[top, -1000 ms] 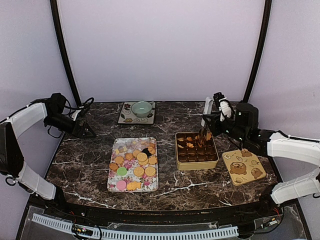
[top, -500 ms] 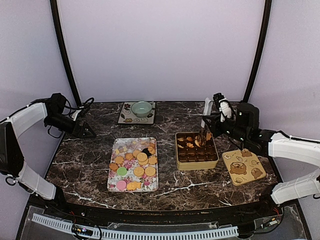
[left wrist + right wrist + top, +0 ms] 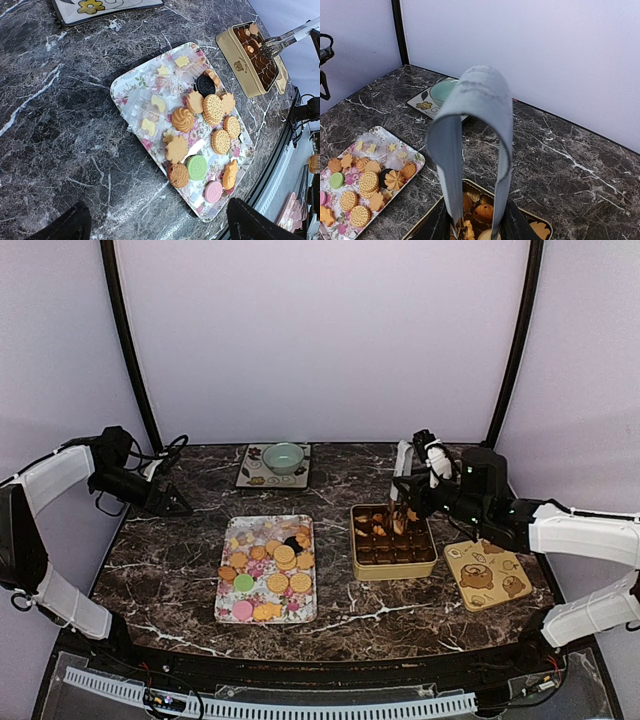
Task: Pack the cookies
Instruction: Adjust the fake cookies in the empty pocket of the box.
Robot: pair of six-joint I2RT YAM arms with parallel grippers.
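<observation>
The cookies (image 3: 267, 570) lie on a floral tray (image 3: 228, 612) at mid-table, golden with a green, a pink and a dark one; they also show in the left wrist view (image 3: 200, 125). More cookies (image 3: 485, 212) sit in the gold tin (image 3: 357, 550). My right gripper (image 3: 422, 488) is shut on grey metal tongs (image 3: 480, 100), whose tips hang over the tin's far part (image 3: 270, 47); whether they hold a cookie is hidden. My left gripper (image 3: 178, 506) is open and empty, off the tray's far left (image 3: 160, 230).
The tin's lid (image 3: 488, 575) with bear pictures lies to the right of the tin. A green bowl (image 3: 284, 457) stands on a flowered mat (image 3: 250, 477) at the back. Black frame poles rise at the back corners.
My right arm has shifted a little to the left with the tongs, keeping their tips over the middle of the tin's far part. The left arm has not moved.
</observation>
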